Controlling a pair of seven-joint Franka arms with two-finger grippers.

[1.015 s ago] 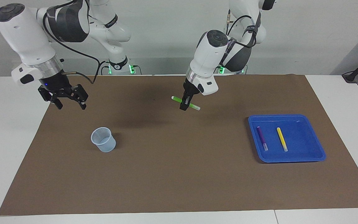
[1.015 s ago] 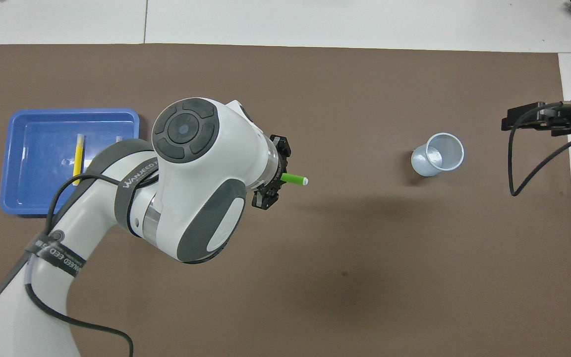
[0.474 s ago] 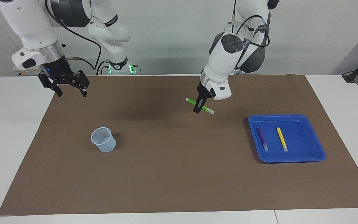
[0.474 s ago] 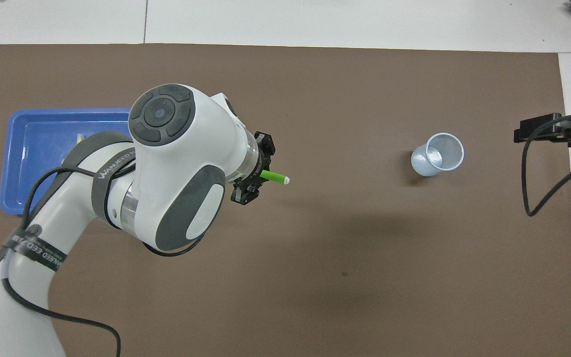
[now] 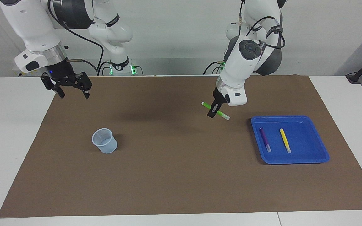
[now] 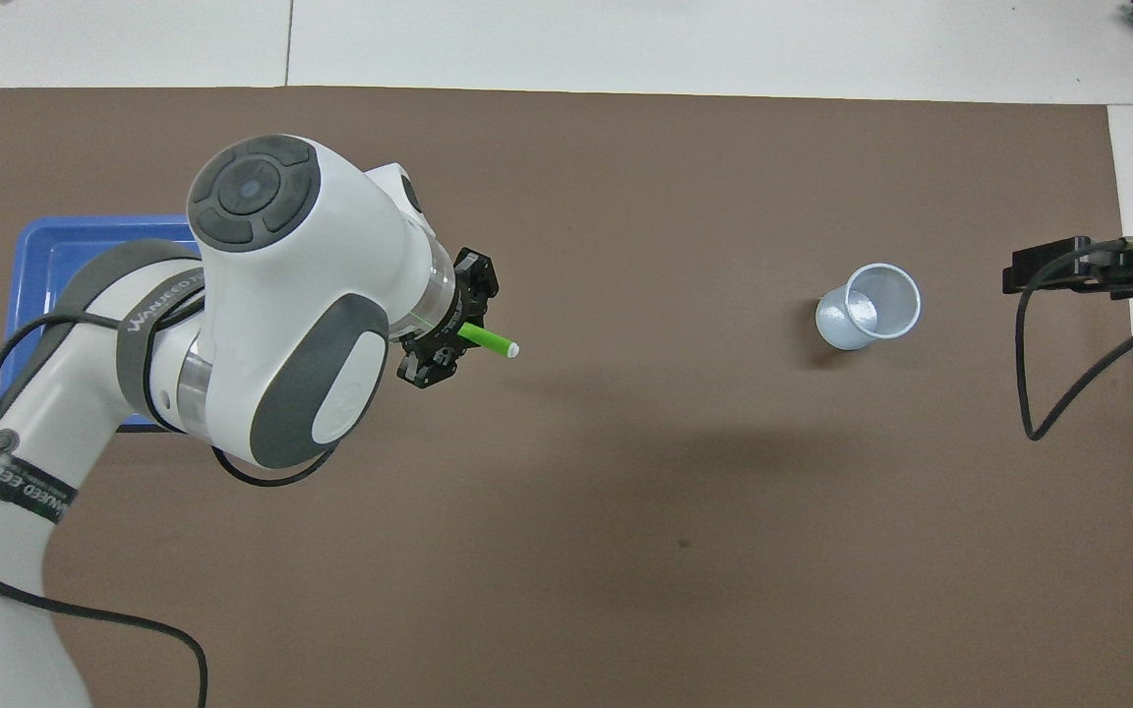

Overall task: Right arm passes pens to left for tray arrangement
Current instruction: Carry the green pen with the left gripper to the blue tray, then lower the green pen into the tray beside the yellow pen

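Left end effector [image 5: 212, 113] clamped shut on the green pen [image 5: 216, 110], pen crosswise and tilted, raised over the brown mat [image 5: 168, 175]; since a second ago it has shifted from over mid-mat toward the left arm's end of the worktop [image 5: 8, 131], now just short of the blue tray [image 5: 322, 157] and not yet over it. Tray sits near the mat's edge at that end, unchanged, purple pen [image 5: 265, 139] and yellow pen [image 5: 285, 140] lying in it side by side, apart. Right end effector [image 5: 71, 91] fingers spread wide, holding nothing, hanging over the mat's corner at the right arm's end; it has lifted a little and drawn back toward its base. Translucent cup [image 5: 104, 141] upright on the mat toward that end, same spot.
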